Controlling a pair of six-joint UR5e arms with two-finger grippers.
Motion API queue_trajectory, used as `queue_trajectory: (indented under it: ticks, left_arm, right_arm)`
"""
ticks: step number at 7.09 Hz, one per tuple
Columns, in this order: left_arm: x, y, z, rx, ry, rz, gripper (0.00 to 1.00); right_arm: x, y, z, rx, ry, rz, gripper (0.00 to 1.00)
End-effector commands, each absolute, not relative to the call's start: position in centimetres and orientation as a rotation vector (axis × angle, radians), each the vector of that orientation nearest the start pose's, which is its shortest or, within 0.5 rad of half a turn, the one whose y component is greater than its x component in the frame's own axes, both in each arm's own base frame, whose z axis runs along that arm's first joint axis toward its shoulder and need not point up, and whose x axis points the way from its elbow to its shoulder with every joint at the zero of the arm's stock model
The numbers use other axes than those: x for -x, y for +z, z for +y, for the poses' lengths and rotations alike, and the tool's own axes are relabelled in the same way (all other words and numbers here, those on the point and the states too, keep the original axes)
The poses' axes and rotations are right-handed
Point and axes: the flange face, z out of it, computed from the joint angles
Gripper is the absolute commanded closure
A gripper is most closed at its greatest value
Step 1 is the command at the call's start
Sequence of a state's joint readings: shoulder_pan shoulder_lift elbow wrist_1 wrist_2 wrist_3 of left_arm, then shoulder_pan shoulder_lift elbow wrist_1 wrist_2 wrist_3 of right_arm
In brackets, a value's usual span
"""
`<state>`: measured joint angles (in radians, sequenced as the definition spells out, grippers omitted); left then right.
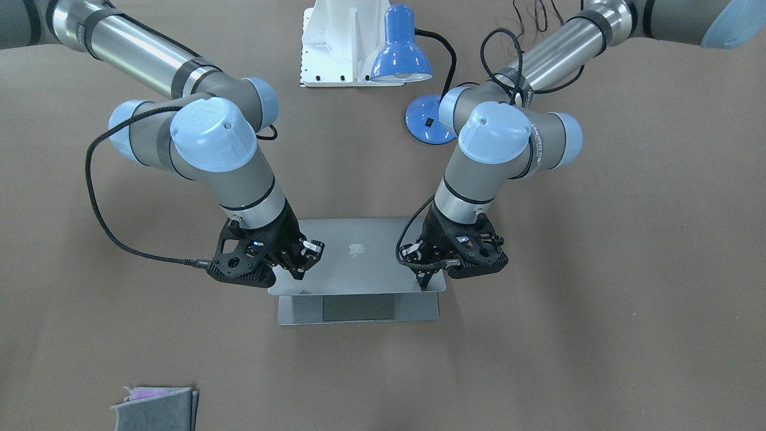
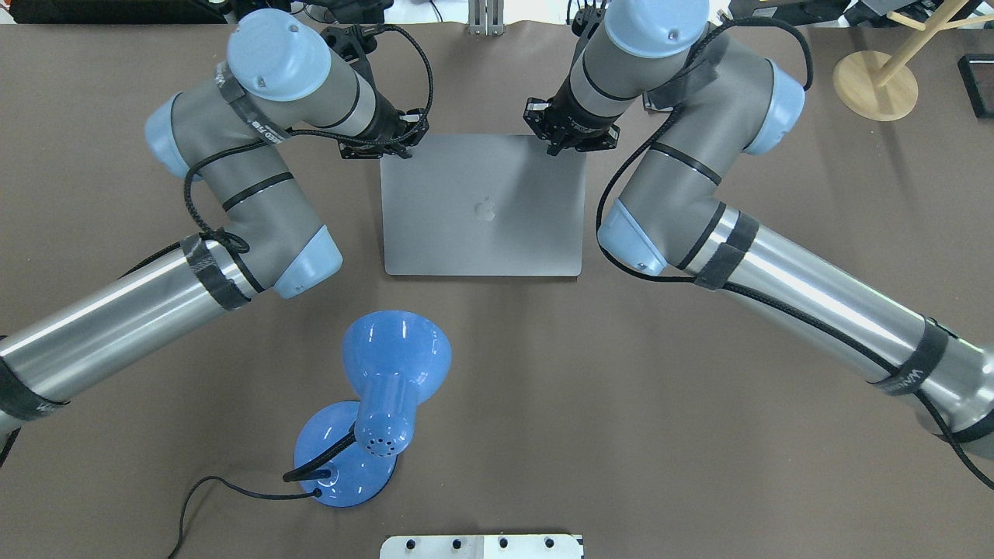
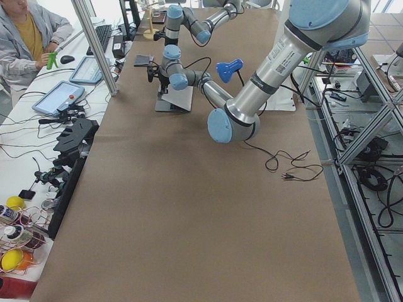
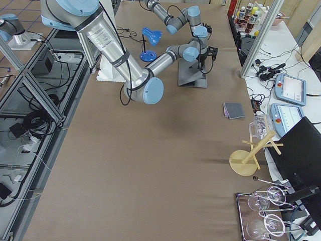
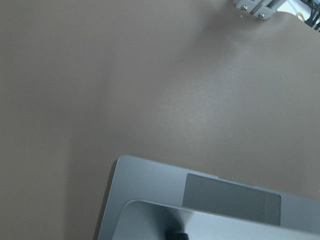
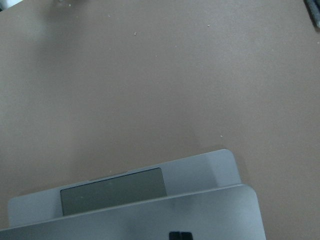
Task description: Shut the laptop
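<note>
The laptop [image 1: 356, 263] sits mid-tabletop [image 1: 598, 299], a slim slab of matte grey metal with rounded corners. Its lid [image 1: 383, 266] is tipped low over the base, so only the trackpad [image 1: 359, 308] strip shows. An apple logo [image 1: 356, 249] marks the lid. The left hand [image 1: 426, 282] and right hand [image 1: 298, 274], fingers pressed together, each touch a lid corner. A glossy blue lamp [image 1: 400, 54] stands behind.
</note>
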<state>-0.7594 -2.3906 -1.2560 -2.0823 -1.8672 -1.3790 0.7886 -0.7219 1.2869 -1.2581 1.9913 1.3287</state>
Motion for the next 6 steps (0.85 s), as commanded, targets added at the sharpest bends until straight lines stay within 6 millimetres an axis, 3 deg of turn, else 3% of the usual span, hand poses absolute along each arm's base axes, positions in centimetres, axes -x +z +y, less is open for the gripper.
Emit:
queue_trajectory:
  ticks: [1, 3, 5, 6]
  left_arm:
    - [-53.4, 24.9, -62.5, -0.266, -0.373, 1.008, 1.0]
    - [-54.6, 25.6, -62.9, -0.271, -0.372, 0.997, 1.0]
    - [-56.0, 26.4, -62.3, -0.296, -0.371, 0.996, 1.0]
    - [-56.1, 26.1, -62.1, -0.3, -0.368, 1.003, 1.0]
  right_arm:
    - [51.5, 25.2, -64.6, -0.067, 0.319, -0.924, 1.0]
    - [53.2, 27.7, -64.8, -0.039, 0.306, -0.914, 1.0]
    - [53.9, 28.2, -64.4, -0.013, 0.296, -0.912, 1.0]
    - [53.7, 27.2, -64.3, -0.006, 0.286, -0.93, 1.0]
